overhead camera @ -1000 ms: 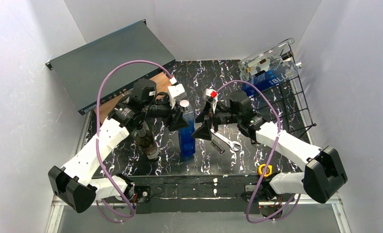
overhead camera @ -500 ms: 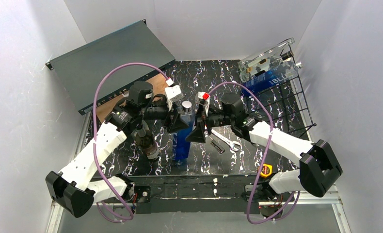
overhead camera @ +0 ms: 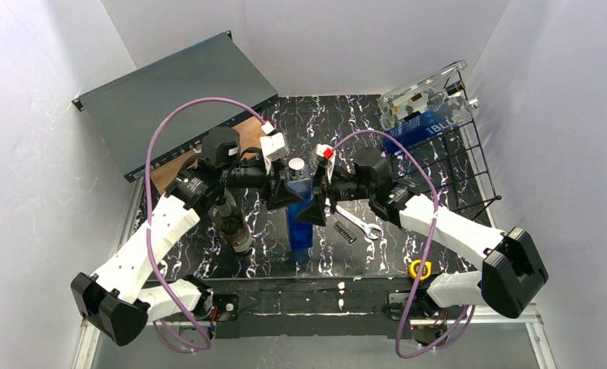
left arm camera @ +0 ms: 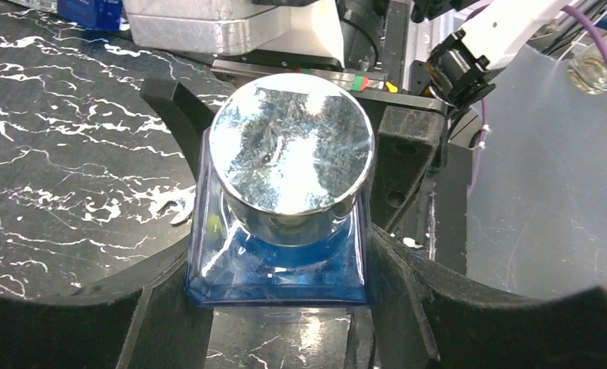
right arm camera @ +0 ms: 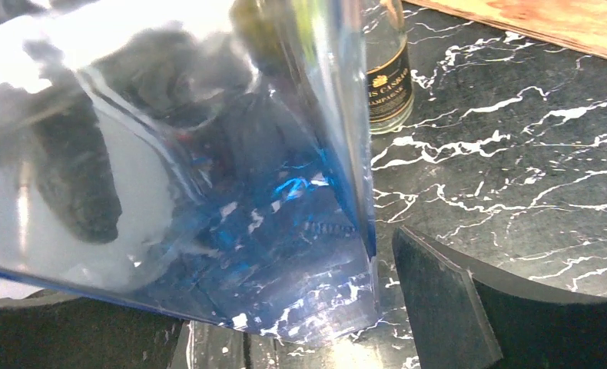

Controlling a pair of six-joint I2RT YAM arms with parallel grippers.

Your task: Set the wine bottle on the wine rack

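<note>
**Bright, even light from above; glare on cap and glass**

The top view is bright and clear. White walls [overhead camera: 39,154] bounce the light, so the shadows are weak.

In the left wrist view, the cap [left arm camera: 291,146] just ahead of the left gripper [left arm camera: 281,254] acts as a mirror. It shows mottled reflections and a white hot spot on its near rim. The fingers [left arm camera: 454,323] closest to the lens are near-black and soft, and a pale sheen lies on the table [left arm camera: 54,154] between them.

In the right wrist view, the bottle [right arm camera: 208,169] inside the right gripper [right arm camera: 231,307] is out of focus. It is washed white at the upper left and smeared with dark reflections. The table beyond the fingertips is sharp.
</note>
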